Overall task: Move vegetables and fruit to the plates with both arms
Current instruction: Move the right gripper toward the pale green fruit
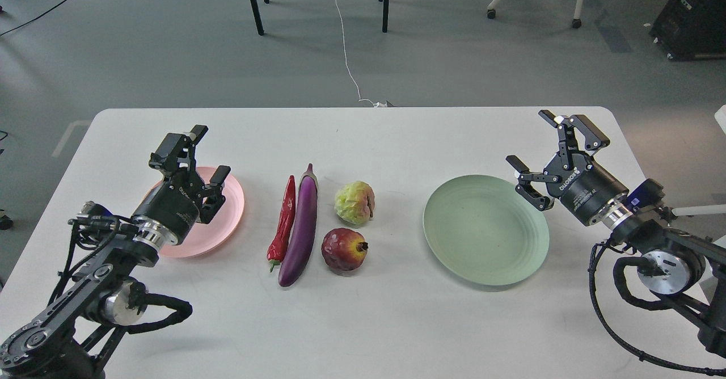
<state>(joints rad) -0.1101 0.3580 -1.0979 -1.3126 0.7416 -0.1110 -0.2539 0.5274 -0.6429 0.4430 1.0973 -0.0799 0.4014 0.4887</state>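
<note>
A purple eggplant and a red chili pepper lie side by side at the table's middle. Right of them sit a yellow-green bumpy fruit and, nearer me, a dark red pomegranate. The pink plate lies at the left, partly hidden by my left gripper, which hovers over it, open and holding nothing. The pale green plate lies bare at the right. My right gripper hangs open beside the plate's far right rim, with nothing between its fingers.
The white table has bare surface in front of the produce and between the fruit and the green plate. Beyond its far edge are grey floor, chair legs and a white cable.
</note>
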